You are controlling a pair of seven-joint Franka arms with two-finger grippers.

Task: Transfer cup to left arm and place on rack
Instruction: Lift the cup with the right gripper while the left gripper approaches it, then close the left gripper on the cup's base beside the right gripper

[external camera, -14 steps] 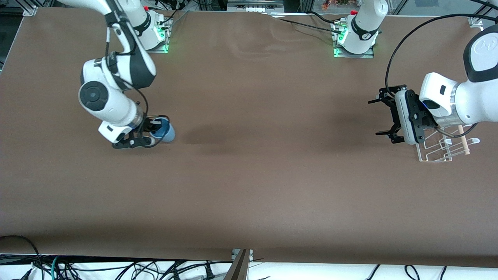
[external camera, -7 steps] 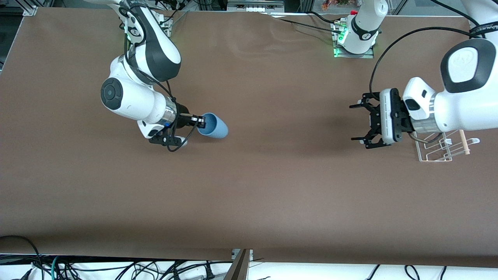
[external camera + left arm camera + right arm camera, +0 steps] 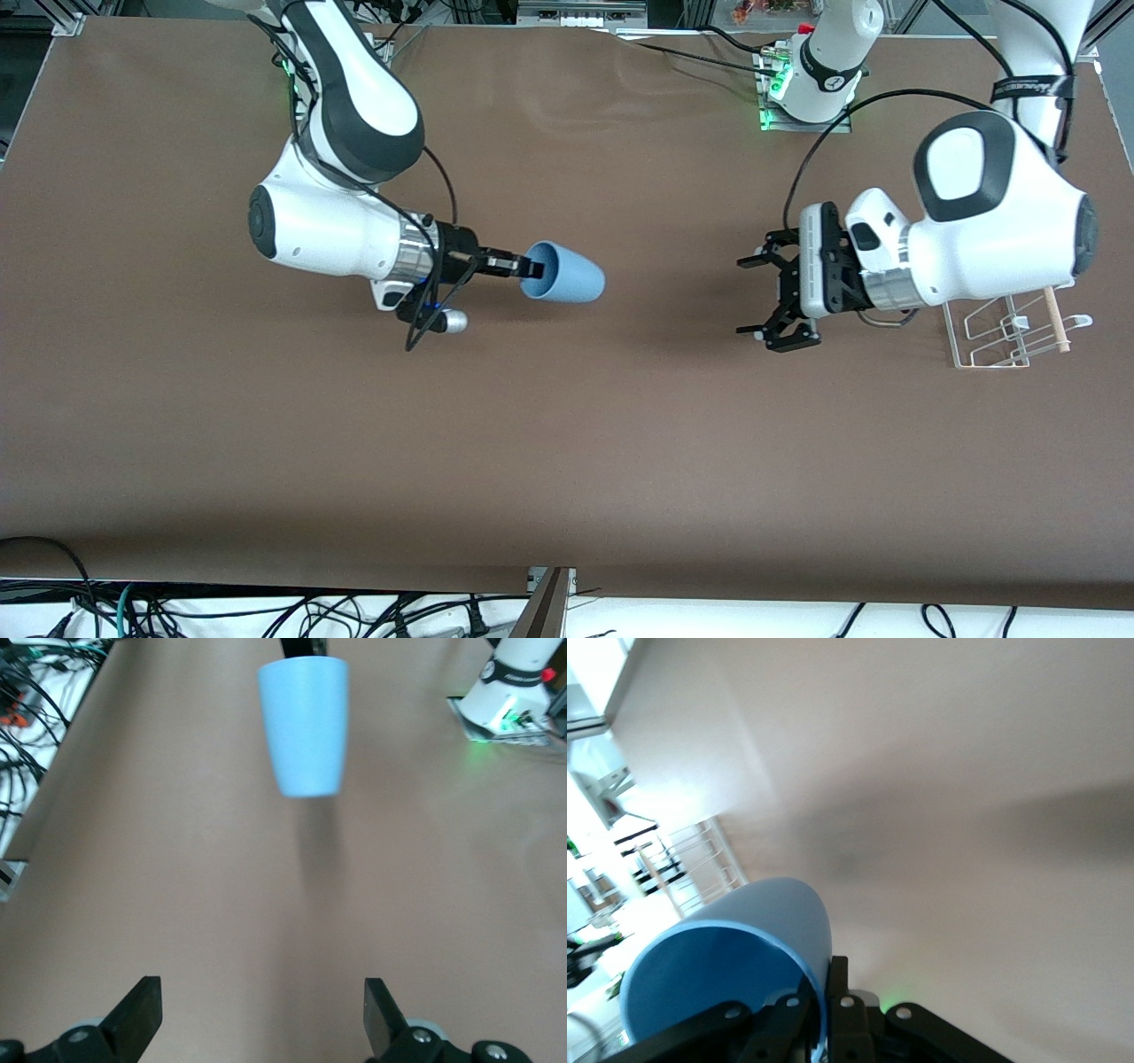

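Handover pending: right gripper (image 3: pixel 523 265) pinches the cup (image 3: pixel 567 274) rim, held sideways toward the spread, empty left gripper (image 3: pixel 760 296); rack (image 3: pixel 1010 332) placement remains.

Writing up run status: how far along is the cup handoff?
Done: the right end effector is shut on the cup's rim and holds it on its side in the air above the table. In hand: the left end effector is open and faces the cup's base, with a gap between them. Left: the handoff itself, then placing the cup on the rack.
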